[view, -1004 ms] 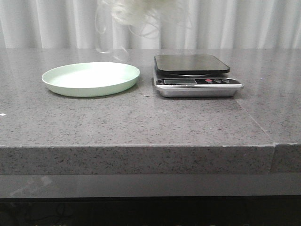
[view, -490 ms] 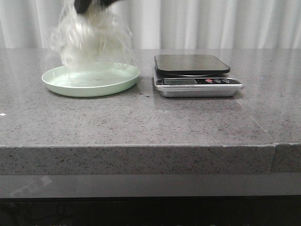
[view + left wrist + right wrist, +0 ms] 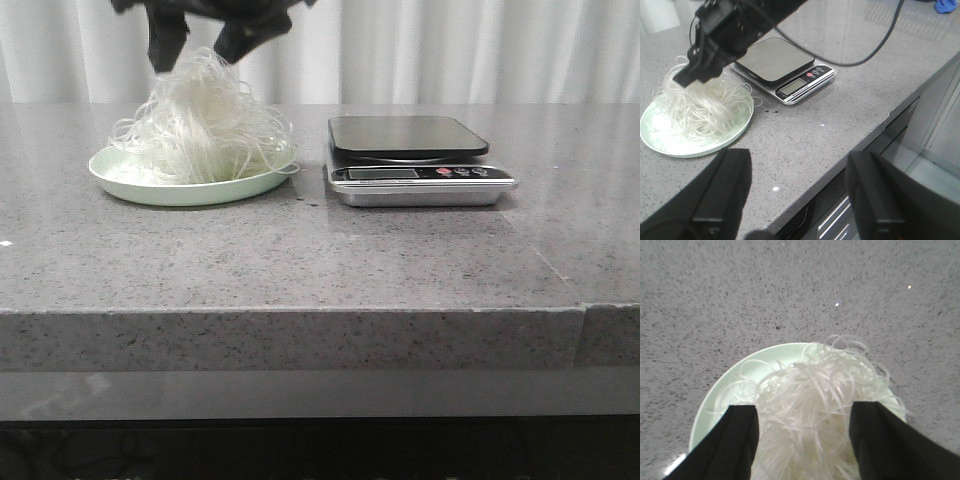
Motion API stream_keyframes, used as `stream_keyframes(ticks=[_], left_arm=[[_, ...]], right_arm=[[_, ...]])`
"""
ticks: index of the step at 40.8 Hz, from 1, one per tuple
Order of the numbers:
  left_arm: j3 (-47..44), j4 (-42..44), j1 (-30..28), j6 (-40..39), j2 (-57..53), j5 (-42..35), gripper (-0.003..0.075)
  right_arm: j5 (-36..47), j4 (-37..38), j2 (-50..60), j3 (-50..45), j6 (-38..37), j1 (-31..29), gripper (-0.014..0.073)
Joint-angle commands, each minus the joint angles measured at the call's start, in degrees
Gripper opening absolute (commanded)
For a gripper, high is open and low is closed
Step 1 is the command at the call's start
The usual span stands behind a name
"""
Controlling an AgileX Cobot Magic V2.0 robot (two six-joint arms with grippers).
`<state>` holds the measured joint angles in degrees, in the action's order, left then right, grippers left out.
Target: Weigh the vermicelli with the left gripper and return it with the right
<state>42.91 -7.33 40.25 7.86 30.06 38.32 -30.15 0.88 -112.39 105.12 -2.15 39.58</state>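
Note:
The vermicelli [image 3: 205,125] is a fluffy white tangle resting on the pale green plate [image 3: 130,185] at the table's left. My right gripper [image 3: 198,55] hangs just above the pile, open, its fingers straddling the top strands. The right wrist view shows the vermicelli [image 3: 812,390] between the spread fingers of the right gripper [image 3: 804,412], over the plate [image 3: 715,395]. My left gripper [image 3: 797,165] is open and empty over the table's front edge, out of the front view. From there I see the vermicelli [image 3: 700,107] and the right gripper [image 3: 695,75].
A silver kitchen scale [image 3: 405,135] with a black platform stands to the right of the plate, nothing on it; it also shows in the left wrist view [image 3: 775,57]. A black cable [image 3: 880,40] arcs over the table. White curtains hang behind.
The vermicelli came from high above the table's back down to the left onto the plate, carried by my right gripper. It now rests there and the fingers stand apart above it.

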Motion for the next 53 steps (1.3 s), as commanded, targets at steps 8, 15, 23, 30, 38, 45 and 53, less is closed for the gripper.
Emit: stream_keyframes(ticks=[8, 15, 23, 30, 38, 45, 53], left_arm=[[1.48, -0.57, -0.01, -0.08, 0.24, -4.27, 0.0470], [1.48, -0.57, -0.01, -0.08, 0.24, -4.27, 0.0470], [1.48, -0.57, -0.01, -0.08, 0.24, -4.27, 0.0470], [1.48, -0.57, -0.01, -0.08, 0.24, -4.27, 0.0470], [1.48, -0.57, -0.01, -0.08, 0.24, -4.27, 0.0470], [1.48, -0.57, -0.01, -0.08, 0.24, -4.27, 0.0470], [1.48, -0.57, -0.01, -0.08, 0.24, -4.27, 0.0470]], right_arm=[[-7.21, 0.63, 15.90, 0.67, 0.19, -1.39, 0.0510], [-5.66, 2.82, 25.48, -7.54, 0.19, -1.91, 0.0510], [-5.71, 3.35, 36.42, -19.65, 0.19, -3.45, 0.0510], [-5.65, 3.35, 46.99, -29.90, 0.19, -4.78, 0.0510], [-6.59, 3.35, 58.35, -39.71, 0.19, -6.50, 0.0510], [-10.65, 3.35, 67.30, -46.98, 0.14, -6.80, 0.0510], [-16.11, 3.30, 75.22, -52.74, 0.14, -6.80, 0.0510]])
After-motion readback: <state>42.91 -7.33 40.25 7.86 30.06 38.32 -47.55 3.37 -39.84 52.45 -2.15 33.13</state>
